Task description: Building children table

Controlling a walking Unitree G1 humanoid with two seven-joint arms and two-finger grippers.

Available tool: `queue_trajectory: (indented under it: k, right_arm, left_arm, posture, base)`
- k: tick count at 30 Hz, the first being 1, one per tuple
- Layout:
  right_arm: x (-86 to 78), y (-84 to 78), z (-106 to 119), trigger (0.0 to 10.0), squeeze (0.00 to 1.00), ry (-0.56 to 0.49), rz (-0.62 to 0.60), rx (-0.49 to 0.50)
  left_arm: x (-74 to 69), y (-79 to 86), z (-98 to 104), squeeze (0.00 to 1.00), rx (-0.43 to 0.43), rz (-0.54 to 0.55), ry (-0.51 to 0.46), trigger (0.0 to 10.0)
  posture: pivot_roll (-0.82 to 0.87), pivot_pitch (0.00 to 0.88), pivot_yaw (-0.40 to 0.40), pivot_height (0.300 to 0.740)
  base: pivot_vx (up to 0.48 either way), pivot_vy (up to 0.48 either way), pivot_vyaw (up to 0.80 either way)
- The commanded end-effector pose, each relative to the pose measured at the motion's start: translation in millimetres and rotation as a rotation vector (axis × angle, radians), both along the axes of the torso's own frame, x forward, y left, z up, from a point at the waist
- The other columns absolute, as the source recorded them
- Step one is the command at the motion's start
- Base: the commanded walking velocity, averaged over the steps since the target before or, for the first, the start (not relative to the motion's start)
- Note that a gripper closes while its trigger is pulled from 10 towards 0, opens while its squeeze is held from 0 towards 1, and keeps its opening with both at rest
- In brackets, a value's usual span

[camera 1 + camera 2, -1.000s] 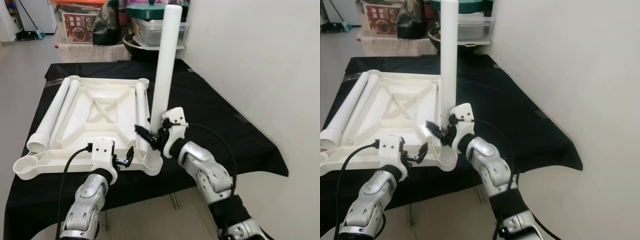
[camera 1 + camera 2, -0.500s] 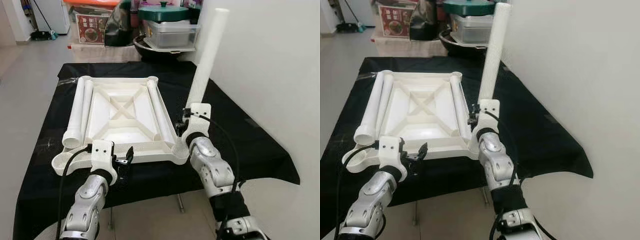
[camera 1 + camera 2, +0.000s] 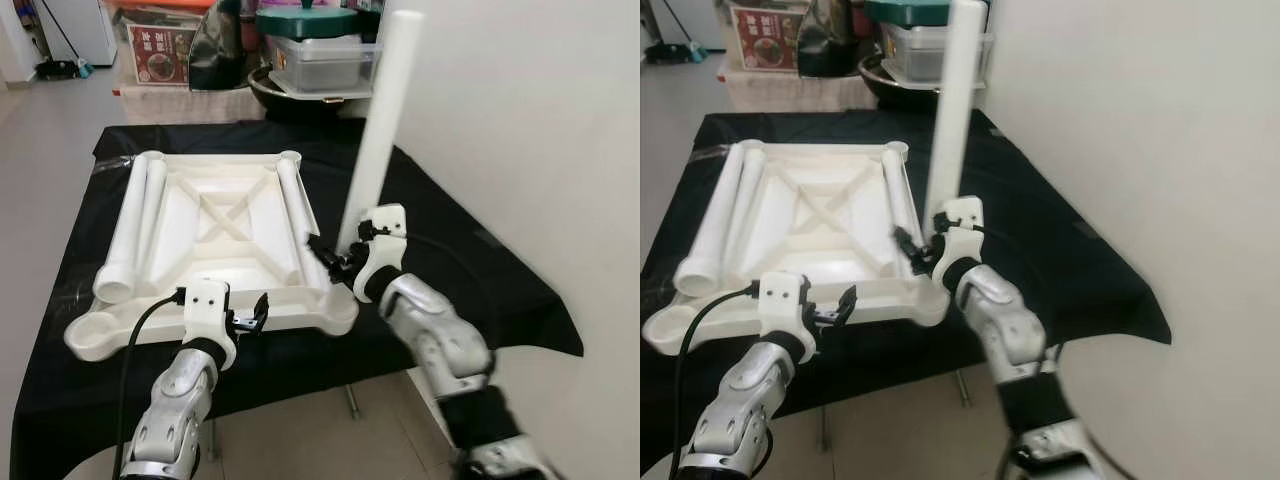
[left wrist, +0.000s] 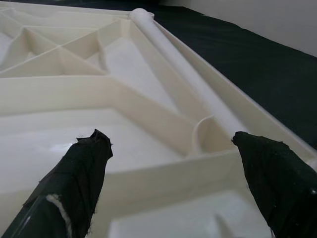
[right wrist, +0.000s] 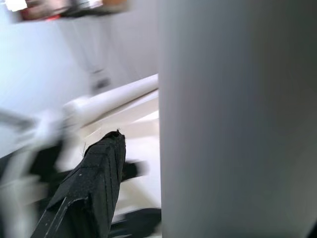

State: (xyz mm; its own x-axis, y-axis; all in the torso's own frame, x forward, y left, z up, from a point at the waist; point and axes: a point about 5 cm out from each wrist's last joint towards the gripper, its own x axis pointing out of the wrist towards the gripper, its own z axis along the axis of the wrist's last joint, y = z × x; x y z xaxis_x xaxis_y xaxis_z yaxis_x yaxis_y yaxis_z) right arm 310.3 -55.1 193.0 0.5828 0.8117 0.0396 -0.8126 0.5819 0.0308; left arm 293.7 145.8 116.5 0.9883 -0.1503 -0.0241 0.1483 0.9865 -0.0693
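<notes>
Black fingers of the left gripper (image 3: 252, 313) stand wide apart just before the near rim of the white table panel (image 3: 215, 225), which lies upside down on the tabletop (image 3: 450, 270) under a black cloth. The right gripper (image 3: 335, 255) holds a white leg tube (image 3: 375, 125) nearly upright, leaning a little, its lower end in the panel's near right corner socket (image 3: 335, 318); the fingers are closed around the tube. Three more tubes lie on the panel: two (image 3: 130, 225) along its left side and one (image 3: 298, 215) along its right side. On the right a pale wall (image 3: 520, 120) stands close to the tabletop. Behind it are boxes and a green-lidded pot (image 3: 305, 22); bare floor (image 3: 40, 130) lies on the left.
</notes>
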Motion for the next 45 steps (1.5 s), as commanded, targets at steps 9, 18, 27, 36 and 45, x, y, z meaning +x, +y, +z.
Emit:
queue_trajectory:
  k: [9,18,27,36,45]
  right_arm:
    - [12.8,5.4,-29.8,0.0,0.0,0.093,-0.107,-0.079]
    - [49.3,-70.3,-50.0,0.0,0.0,0.249,-0.89,-0.118]
    - [41.2,-63.2,-52.6,10.0,0.0,0.251,-1.005,-0.172]
    - [46.6,-38.2,-12.6,10.0,1.0,0.138,-0.775,0.06]
    - [26.4,-5.1,18.9,10.0,0.0,0.038,-0.24,0.162]
  left_arm:
    - [0.5,1.4,-0.4,0.0,0.008,0.005,0.004,10.0]
    - [-0.1,0.7,-1.2,0.0,0.008,0.0,0.007,10.0]
    - [-0.2,-0.4,-3.0,0.0,0.007,-0.007,0.013,10.0]
    - [0.1,0.4,-2.5,0.0,0.006,-0.002,0.01,10.0]
    - [0.1,-2.3,-2.4,0.0,0.004,-0.011,0.009,10.0]
  posture:
    - [0.1,0.0,-0.12,0.74]
    - [0.1,0.0,-0.114,0.74]
    - [0.09,0.0,-0.107,0.74]
    - [0.09,0.0,-0.113,0.74]
    - [0.08,0.0,-0.11,0.74]
  base:
    - [0.0,0.0,0.0]
    - [0.0,0.0,0.0]
    - [0.0,0.0,0.0]
    - [0.0,0.0,0.0]
    - [0.0,0.0,0.0]
